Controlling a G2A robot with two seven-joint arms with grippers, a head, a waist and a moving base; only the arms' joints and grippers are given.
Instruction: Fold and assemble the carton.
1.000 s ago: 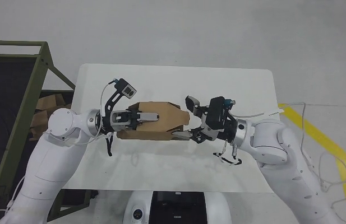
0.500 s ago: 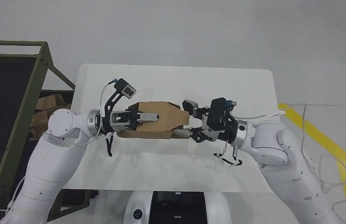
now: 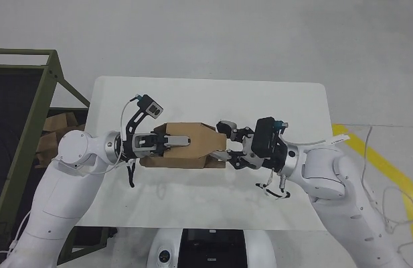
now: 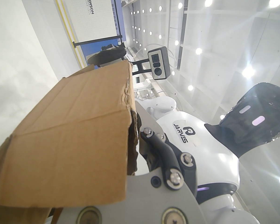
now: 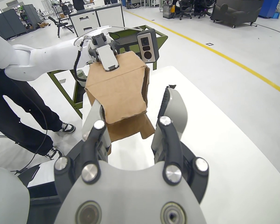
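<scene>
A brown carton (image 3: 193,144) is held a little above the white table (image 3: 273,100), long side across. My left gripper (image 3: 185,141) is shut on its top panel; one finger (image 5: 108,59) lies flat on the outside of that panel, and the carton (image 4: 67,129) sits close against the gripper's base. My right gripper (image 3: 225,141) is open at the carton's other end. An end flap (image 5: 126,108) hangs between its two fingers (image 5: 172,108), with the finger nearer my body touching the flap's edge.
A green metal frame (image 3: 32,87) stands off the table's left side, with flat cardboard pieces (image 3: 55,127) lying in it. Bare table surface lies behind and in front of the carton. A yellow floor line (image 3: 367,151) runs at the right.
My right gripper's fingers have drawn closer together around the carton's end flap. The left gripper and the carton have stayed still.
</scene>
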